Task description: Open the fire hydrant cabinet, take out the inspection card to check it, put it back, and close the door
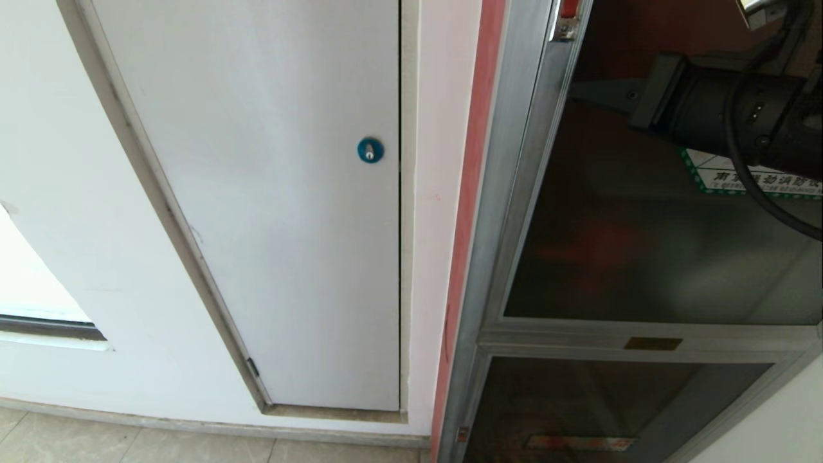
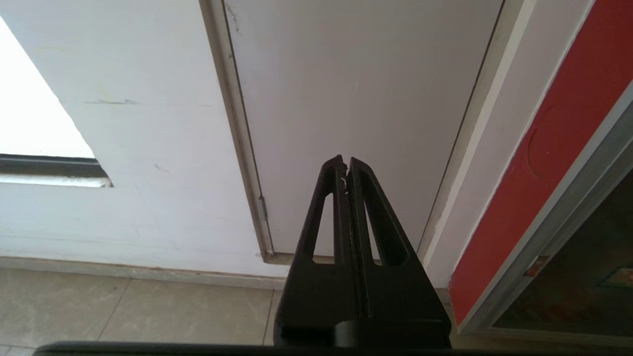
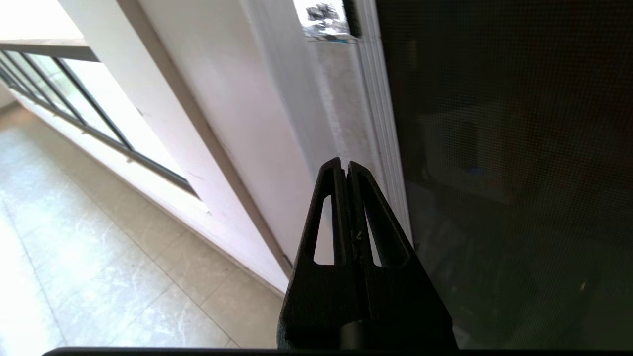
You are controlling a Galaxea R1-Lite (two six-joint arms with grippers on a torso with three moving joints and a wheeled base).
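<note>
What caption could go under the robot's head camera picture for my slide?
Right arm reaches across the fire cabinet's dark glass door, beside a white panel with a blue lock.

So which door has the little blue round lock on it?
The plain white panel left of the cabinet; its blue lock sits near its edge. The glass door has none.

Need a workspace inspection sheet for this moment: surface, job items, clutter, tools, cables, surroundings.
Surface: tiled floor, bare where visible.
Job items: fire hydrant cabinet with door shut; green-bordered sticker partly hidden; red latch at frame top; inspection card not seen.
Clutter: nothing seen.
Tools: right tool shut, empty, by the door's frame edge; left tool shut, empty, facing the white panel.
Cables: black cable loops off the right arm across the glass.
Surroundings: white panel has a blue round lock; window along the wall.
</note>
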